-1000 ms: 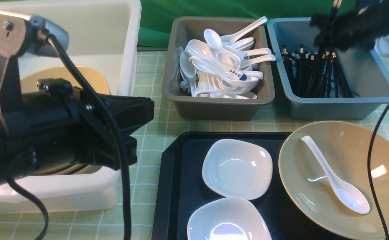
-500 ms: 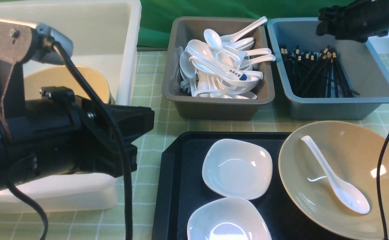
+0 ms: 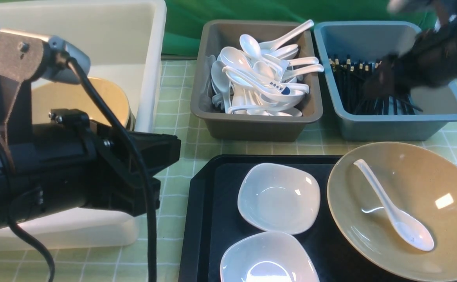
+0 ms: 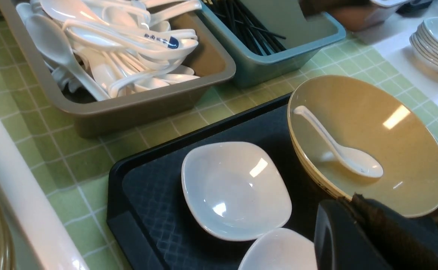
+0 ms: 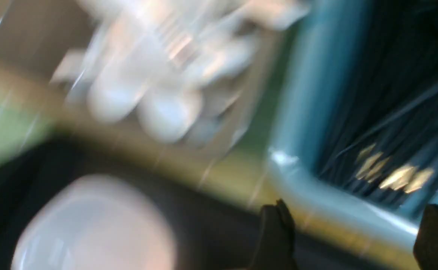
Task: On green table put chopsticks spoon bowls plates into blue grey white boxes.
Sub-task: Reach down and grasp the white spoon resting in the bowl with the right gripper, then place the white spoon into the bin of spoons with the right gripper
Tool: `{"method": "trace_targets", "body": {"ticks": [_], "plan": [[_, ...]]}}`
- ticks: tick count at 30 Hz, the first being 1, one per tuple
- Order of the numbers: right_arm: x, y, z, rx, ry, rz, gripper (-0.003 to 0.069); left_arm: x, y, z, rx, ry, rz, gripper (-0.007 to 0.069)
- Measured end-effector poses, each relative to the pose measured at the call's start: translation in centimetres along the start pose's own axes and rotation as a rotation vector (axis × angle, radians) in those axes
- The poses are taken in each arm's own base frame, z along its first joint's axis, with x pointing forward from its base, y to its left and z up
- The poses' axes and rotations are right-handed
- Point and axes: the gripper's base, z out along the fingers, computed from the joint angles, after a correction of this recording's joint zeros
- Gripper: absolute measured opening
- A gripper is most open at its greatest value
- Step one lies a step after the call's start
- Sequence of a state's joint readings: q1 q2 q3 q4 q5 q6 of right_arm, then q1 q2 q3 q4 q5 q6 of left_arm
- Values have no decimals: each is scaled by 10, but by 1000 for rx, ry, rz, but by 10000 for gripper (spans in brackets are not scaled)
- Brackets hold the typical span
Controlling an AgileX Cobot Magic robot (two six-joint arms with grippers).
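On the green table [image 3: 181, 156] we count three boxes along the far side: the white box [image 3: 150, 58] at left, the grey box [image 3: 252, 125] in the middle and the blue box [image 3: 389, 127] at right. One loose spoon [image 3: 393, 211] lies in the single tan bowl [image 3: 428, 176] at the right end of the black tray [image 3: 209, 219]. Its long axis runs diagonally, with the handle pointing far-left and the scoop near-right, hollow up. Two plates [image 3: 277, 197] [image 3: 267, 258] sit on the tray left of the bowl, one behind the other and just beside each other. The chopsticks [image 3: 353, 86] lie in the blue box, mostly front to back with gold bands at the far end and a few crossing slantwise; we cannot count them. The grey box holds a heap of spoons [image 3: 259, 78] too tangled to count. More bowls [image 3: 95, 98] sit in the white box, number unclear. The right gripper [image 5: 354, 240] hovers blurred over the blue box, fingers apart and empty. The left gripper [image 4: 348, 204] is pressed together, holding nothing, above the tray's near side.
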State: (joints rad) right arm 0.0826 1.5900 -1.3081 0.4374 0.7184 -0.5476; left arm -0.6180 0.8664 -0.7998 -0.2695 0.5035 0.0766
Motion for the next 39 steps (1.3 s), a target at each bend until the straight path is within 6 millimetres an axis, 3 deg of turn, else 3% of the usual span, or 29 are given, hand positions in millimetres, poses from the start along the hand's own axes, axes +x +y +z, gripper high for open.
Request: {"method": "trace_targets", "body": {"ticks": [2,4,10,14,19,22,25,26,27,33,35,39], "plan": [[21,19,-1,-79,109,-95,477,0,0,0,0,1,2,-2],[36,24,3,-118,183,-105,477,0,0,0,0,1,9,-2],[79,16,28,-86,315,-111,477,1,0,0,0,6,12,-2],[93,10,48,-44,306,-89,477,0,0,0,0,5,12,-2],[95,2,68,-6,285,-80,468,0,0,0,0,5,6,-2],[97,-1,77,-6,302,-71,377,0,0,0,0,5,4,-2],[96,-1,76,-8,302,-73,209,0,0,0,0,5,4,-2],[94,0,75,-12,302,-75,142,0,0,0,0,5,4,-2],[92,0,73,-18,305,-78,127,0,0,0,0,5,4,-2],[56,10,41,-50,244,-116,132,0,0,0,0,5,4,-2],[12,25,16,-77,74,-137,132,0,0,0,0,5,4,-2],[-47,53,-2,-122,-138,-212,132,0,0,0,0,5,4,-2]]}}
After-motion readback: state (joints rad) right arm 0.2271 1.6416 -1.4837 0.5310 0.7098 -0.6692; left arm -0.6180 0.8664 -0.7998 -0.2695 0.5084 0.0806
